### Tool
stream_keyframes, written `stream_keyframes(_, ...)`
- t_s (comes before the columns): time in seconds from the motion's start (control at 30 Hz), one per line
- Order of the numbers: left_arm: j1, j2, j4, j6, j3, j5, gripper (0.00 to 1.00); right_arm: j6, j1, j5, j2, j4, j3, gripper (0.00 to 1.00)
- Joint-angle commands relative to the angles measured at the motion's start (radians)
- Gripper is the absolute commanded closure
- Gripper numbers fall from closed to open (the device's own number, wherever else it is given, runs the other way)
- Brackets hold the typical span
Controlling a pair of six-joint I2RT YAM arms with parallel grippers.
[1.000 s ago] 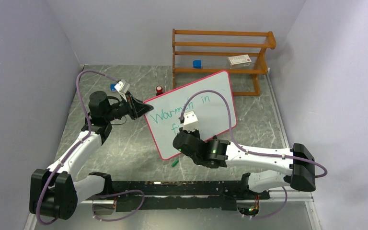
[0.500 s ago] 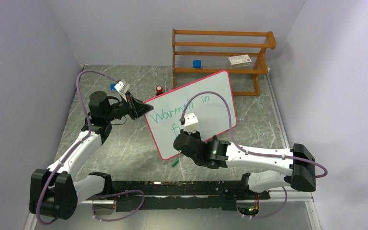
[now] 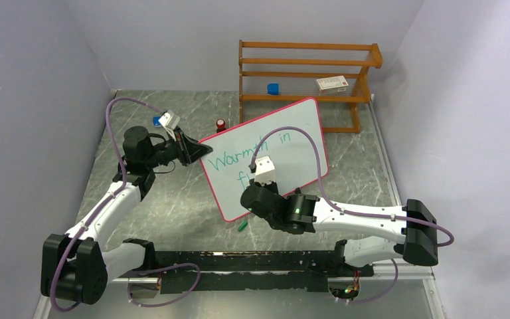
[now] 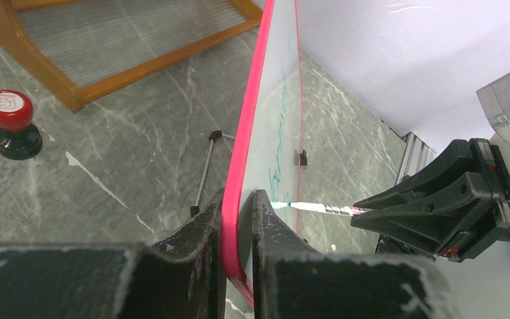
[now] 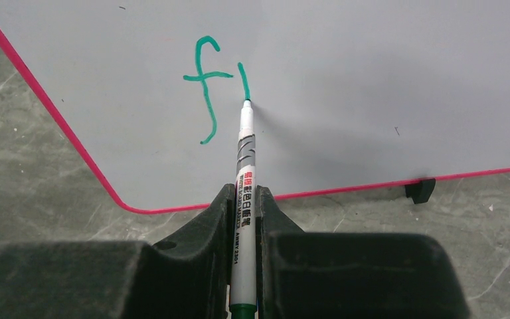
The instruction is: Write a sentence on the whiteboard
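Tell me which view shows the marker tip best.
Right wrist: the marker tip sits mid-frame, touching the whiteboard at a green stroke's end. Left wrist shows it small, side-on. The top view hides it behind the right arm.

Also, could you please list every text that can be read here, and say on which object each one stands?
"Warmth in": green handwriting on the whiteboard, a cable crossing the middle letters.
"f" and one started stroke: second line, same board.
Label on the marker: print too small to read.
Top of the red stamp: blurred.
White box on the rack: unreadable.
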Motion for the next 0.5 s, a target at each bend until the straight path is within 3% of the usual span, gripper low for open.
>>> stream_keyframes(0.0, -0.012, 0.03, -0.111, 0.118, -0.019, -0.038, 0.95, -0.015, -0.008, 0.034, -0.016, 0.046, 0.0, 1.0)
stream_keyframes(0.47, -0.012, 0.033, -0.107, 0.116, -0.019, -0.032, 0.95, -0.044, -0.013, 0.078, -0.019, 0.085, 0.01, 1.0)
